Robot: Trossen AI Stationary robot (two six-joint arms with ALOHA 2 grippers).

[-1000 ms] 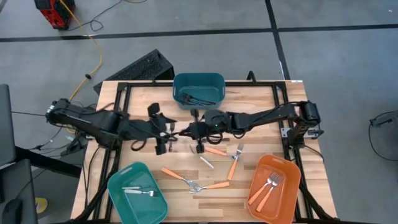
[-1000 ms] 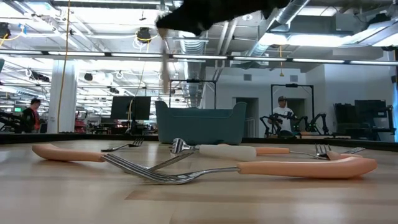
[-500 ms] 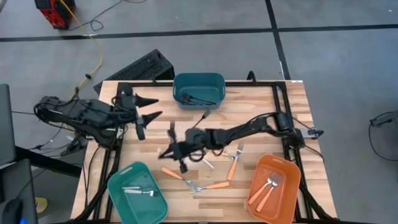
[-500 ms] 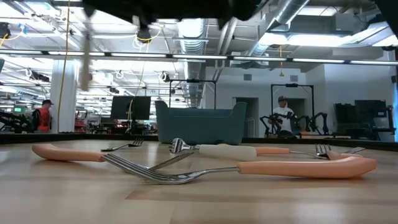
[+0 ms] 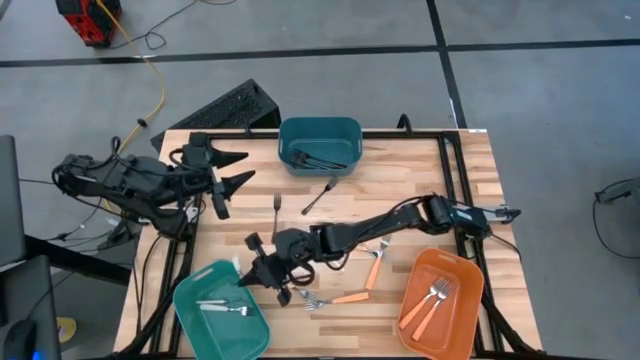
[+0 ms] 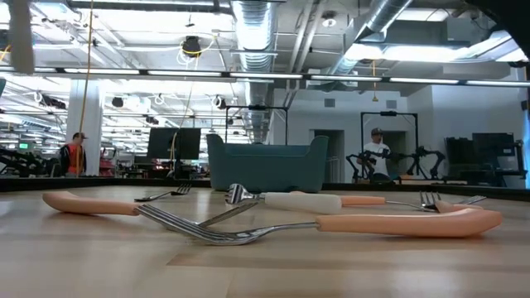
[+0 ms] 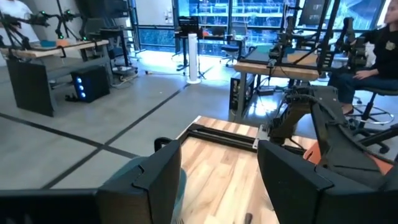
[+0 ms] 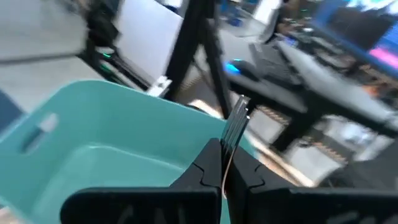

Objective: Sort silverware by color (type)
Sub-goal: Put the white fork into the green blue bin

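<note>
My right gripper (image 5: 262, 270) reaches across the table to the rim of the light teal bin (image 5: 190, 300) at the front left corner. In the right wrist view its fingers are pressed together on a silver fork (image 8: 235, 127), tines pointing out over that light teal bin (image 8: 93, 143). Two silver pieces (image 5: 222, 306) already lie inside it.

My left gripper (image 5: 232, 168) hangs spread and empty near the table's left edge.

The dark teal bin (image 5: 318, 128) at the back holds black utensils (image 5: 318, 158); two more black forks (image 5: 318, 194) lie just in front of it. Orange-handled forks (image 5: 348, 296) lie mid-table; others sit in the orange bin (image 5: 462, 268).
</note>
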